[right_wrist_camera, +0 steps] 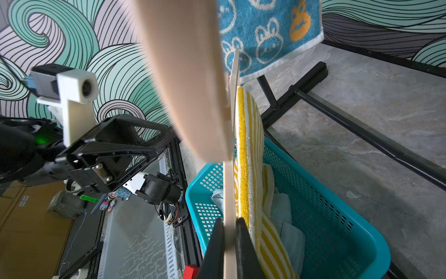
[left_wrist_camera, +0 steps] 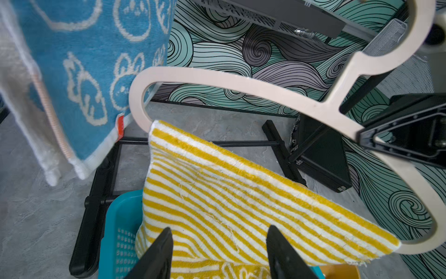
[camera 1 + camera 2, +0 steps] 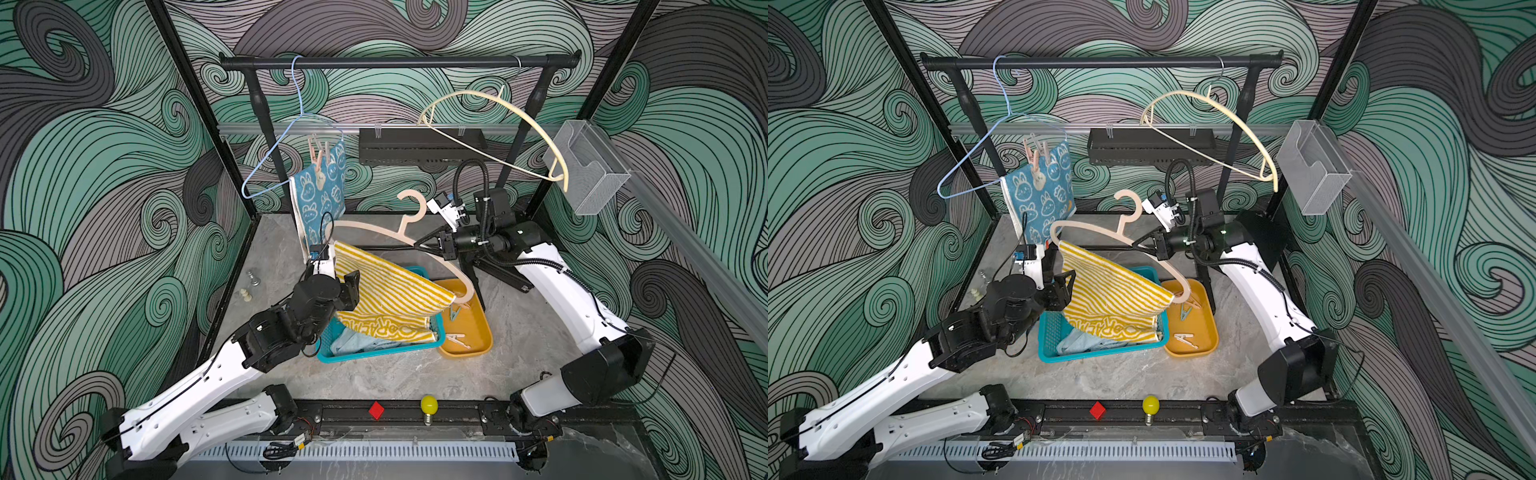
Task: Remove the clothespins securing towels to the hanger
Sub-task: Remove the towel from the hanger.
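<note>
Jaws of the right gripper (image 1: pixel 229 221) clamped tight on the wooden hanger (image 2: pixel 217 82), left gripper (image 2: pixel 218 229) jaws spread open right by the striped towel (image 2: pixel 241 193) draped over it, pink clothespins (image 3: pixel 318 160) clipped on the bunny towel (image 3: pixel 320 199) out back, loose clothespins (image 3: pixel 457 338) in the orange tray (image 3: pixel 484 343) beside the teal basket (image 3: pixel 374 352)

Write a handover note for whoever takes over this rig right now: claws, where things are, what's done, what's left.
The right claw is shut on the pink hanger, holding it above the basket.
The left claw is open at the striped towel, not closed on it.
The striped towel is draped on that hanger with no pins visible. Its lower end is in the basket, beside the pale-blue towel.
Done: several clothespins lie loose in the orange tray.
Left: pull the striped towel off, then unpin the bunny towel, hung below the rail with pink clothespins.
</note>
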